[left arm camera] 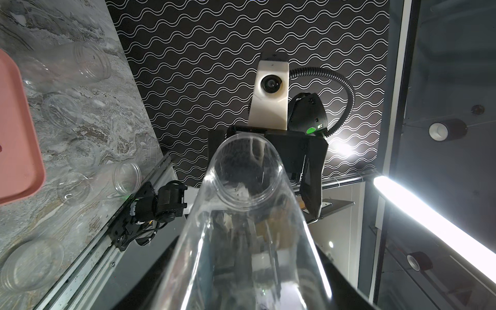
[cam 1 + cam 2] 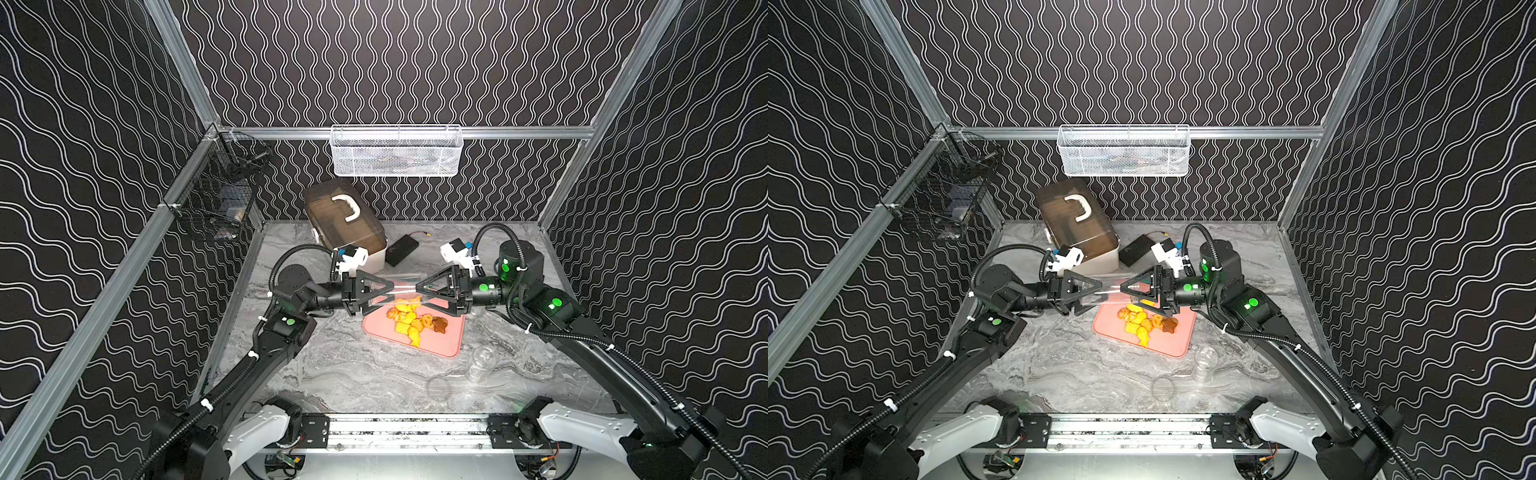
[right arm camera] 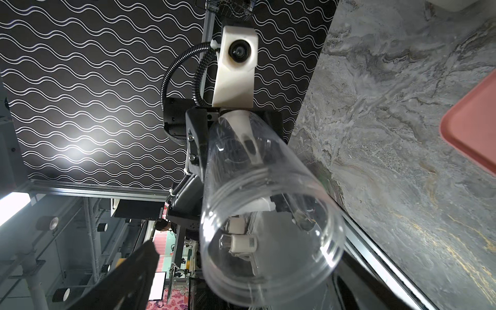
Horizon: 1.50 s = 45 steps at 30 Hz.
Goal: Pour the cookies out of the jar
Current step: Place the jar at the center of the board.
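Both top views are evenly lit from above, moderately bright and sharp. Shadows on the grey marbled tabletop (image 2: 332, 374) are soft. In the left wrist view a white light bar (image 1: 434, 230) is blown out, and a glare spot (image 1: 341, 149) marks the black wavy-patterned wall (image 1: 188, 67). The clear plastic jar (image 1: 241, 255), close to the lens, is soft-focused and streaked with highlights. The right wrist view shows a similar wall glare patch (image 3: 83, 150).

Left arm (image 2: 266, 345) and right arm (image 2: 615, 361) are showing matte black links rising from white base housings (image 2: 257, 432). Ribbed black conduit (image 1: 316, 70) is running along each arm, with white zip ties (image 2: 206, 404) binding it. Green round markers (image 2: 483, 287) are glowing at the joints. The left gripper (image 2: 384, 296) and right gripper (image 2: 422, 296) are showing black triangular-framed fingers, each carrying a white wrist camera mount (image 1: 271, 88).
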Motion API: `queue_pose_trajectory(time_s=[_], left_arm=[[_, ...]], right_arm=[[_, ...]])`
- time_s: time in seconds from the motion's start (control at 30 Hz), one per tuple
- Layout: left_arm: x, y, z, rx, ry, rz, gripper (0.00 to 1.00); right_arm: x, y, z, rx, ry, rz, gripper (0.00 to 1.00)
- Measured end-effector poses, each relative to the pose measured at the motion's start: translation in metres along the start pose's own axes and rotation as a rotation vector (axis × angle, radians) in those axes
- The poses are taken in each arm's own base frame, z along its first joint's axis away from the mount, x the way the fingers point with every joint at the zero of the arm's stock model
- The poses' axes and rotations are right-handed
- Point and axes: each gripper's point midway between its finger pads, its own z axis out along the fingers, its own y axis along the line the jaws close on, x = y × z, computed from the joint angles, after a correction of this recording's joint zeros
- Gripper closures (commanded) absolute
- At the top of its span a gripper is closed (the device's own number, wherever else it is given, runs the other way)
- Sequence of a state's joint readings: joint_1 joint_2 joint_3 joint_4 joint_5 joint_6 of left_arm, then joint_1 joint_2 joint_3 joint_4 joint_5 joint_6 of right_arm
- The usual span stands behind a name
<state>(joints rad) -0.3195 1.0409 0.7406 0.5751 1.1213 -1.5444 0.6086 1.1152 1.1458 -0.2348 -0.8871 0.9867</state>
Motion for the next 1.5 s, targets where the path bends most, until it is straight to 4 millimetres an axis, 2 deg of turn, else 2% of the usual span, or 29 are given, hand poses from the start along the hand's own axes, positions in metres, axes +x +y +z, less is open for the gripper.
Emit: queue_pose_trajectory(time_s=[0.8,1.3,1.5], left_arm=[[0.009,-0.007,0.012,0.024,0.056,0.039,0.42],[0.015,-0.008,0.018,0.033,0.080,0.023,0.42],[0.015,-0.012,0.020,0.037,0.082,0.031,0.42]], right_arm=[[0.001,0.000,0.001,-0.020,0.006,0.025,0.22],[-0.005,-0.002,-0.003,-0.055,-0.007,0.042,0.23],[-0.005,0.002,-0.006,-0.068,-0.010,0.035,0.27]])
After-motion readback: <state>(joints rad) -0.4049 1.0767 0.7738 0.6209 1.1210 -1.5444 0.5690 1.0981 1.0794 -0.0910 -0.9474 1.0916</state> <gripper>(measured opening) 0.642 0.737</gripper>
